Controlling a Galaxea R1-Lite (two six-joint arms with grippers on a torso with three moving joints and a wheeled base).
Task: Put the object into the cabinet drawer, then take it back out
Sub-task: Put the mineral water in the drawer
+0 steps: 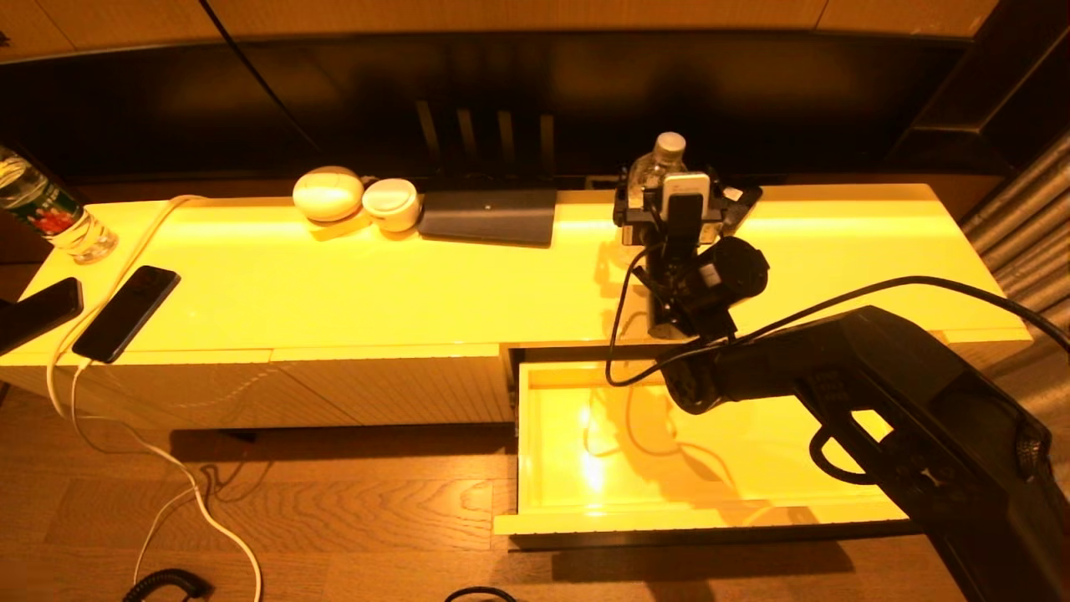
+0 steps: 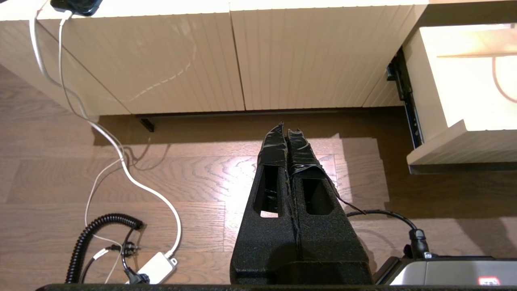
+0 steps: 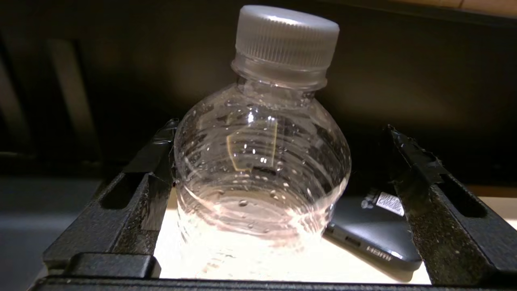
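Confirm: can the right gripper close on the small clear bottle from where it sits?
Probably yes. The right gripper is open with the small clear bottle standing between its fingers, one finger apparently touching it, the other apart; nothing blocks.

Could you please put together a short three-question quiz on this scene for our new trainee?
1. True or false: the drawer is pulled open with nothing lying in it.
2. The right gripper is: A) shut on the clear bottle, B) open with its fingers on either side of the bottle, C) down in the drawer.
3. Fill in: the left gripper hangs over the ____ with its fingers together.

Key
1. True.
2. B; one finger looks to be at the bottle's side, the other stands apart, and the bottle stands on the cabinet top.
3. Floor.
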